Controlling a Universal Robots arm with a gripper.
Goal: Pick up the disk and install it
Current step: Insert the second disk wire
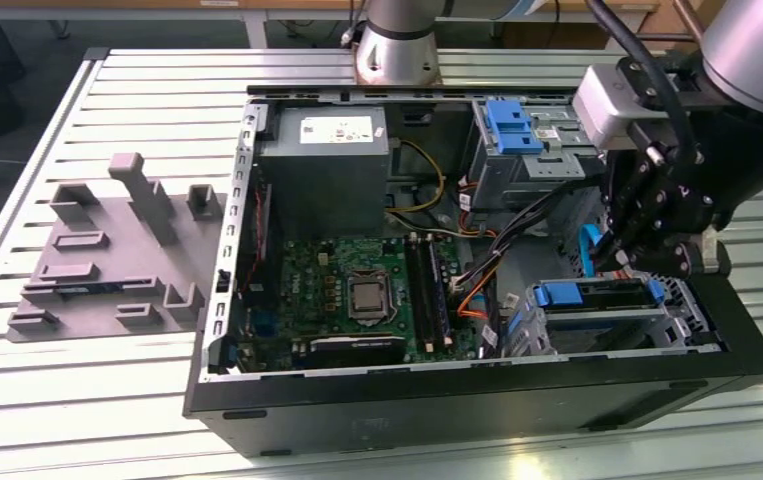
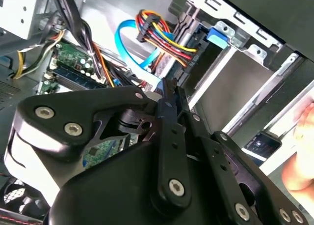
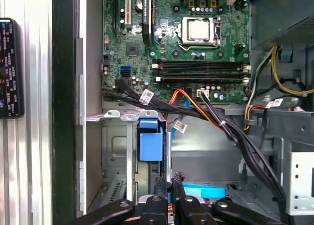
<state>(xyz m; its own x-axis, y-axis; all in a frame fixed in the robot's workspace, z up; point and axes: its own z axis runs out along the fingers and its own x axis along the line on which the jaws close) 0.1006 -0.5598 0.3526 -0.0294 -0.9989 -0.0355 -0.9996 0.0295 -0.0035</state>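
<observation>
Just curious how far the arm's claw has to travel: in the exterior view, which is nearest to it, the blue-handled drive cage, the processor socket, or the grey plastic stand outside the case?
1. Blue-handled metal drive cage, just below the gripper.
2. Silver processor socket, mid-motherboard.
3. Grey plastic stand, outside the case, at the exterior view's left.

No legible txt; sticker [image 1: 333, 128] on PSU [image 1: 322, 165] unreadable

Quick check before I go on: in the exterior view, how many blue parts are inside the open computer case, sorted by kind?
Blue plastic brackets on the metal drive cages: 2 (upper, lower)
Light-blue flat cable: 1
Total: 3
</observation>
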